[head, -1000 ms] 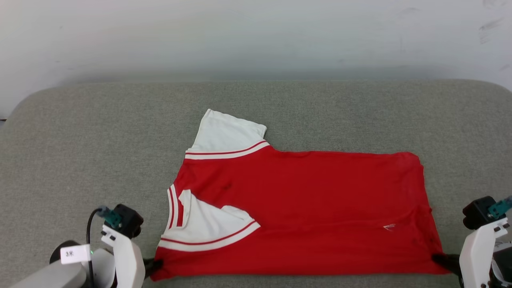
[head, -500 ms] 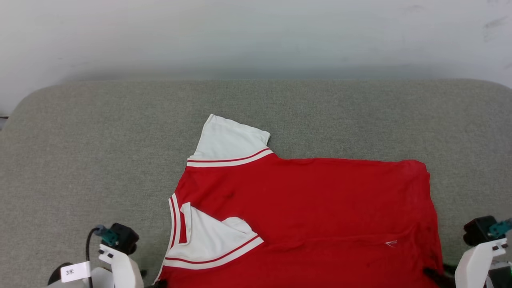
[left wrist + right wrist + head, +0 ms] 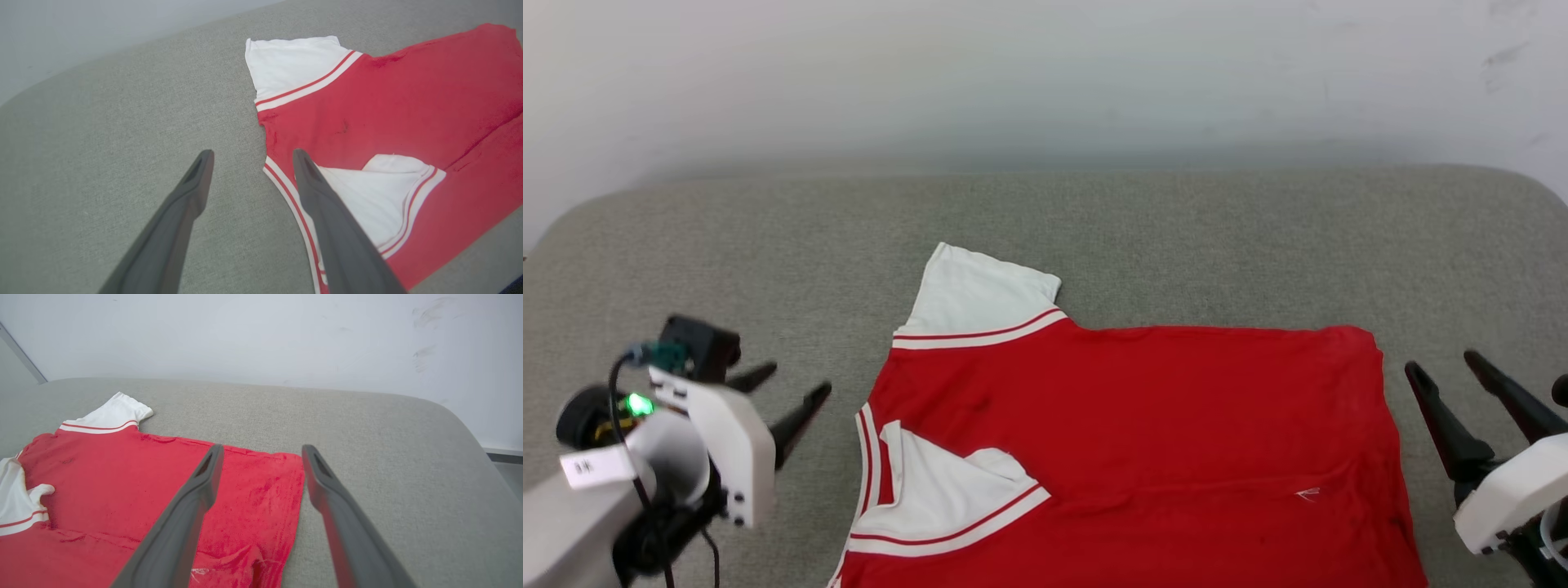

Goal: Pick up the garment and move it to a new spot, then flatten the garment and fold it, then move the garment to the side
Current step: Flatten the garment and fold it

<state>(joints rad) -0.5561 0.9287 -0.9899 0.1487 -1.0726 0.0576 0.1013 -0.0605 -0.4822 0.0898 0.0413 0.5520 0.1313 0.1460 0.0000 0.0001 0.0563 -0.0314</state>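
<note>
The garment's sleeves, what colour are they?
White, with red-and-white stripe trim at the seams of the garment; clearest in the left wrist view.

Soft, even light brightens every view, with no glare and no clear source. Beyond the garment, a faint grey band of shade lies where the cushion meets the wall. The garment casts hardly any shadow on the cushion beside it. In the wrist views its red looks blotchy and grainy, the cushion's far edge bows, and the left gripper and right gripper turn soft nearest the lens.
</note>
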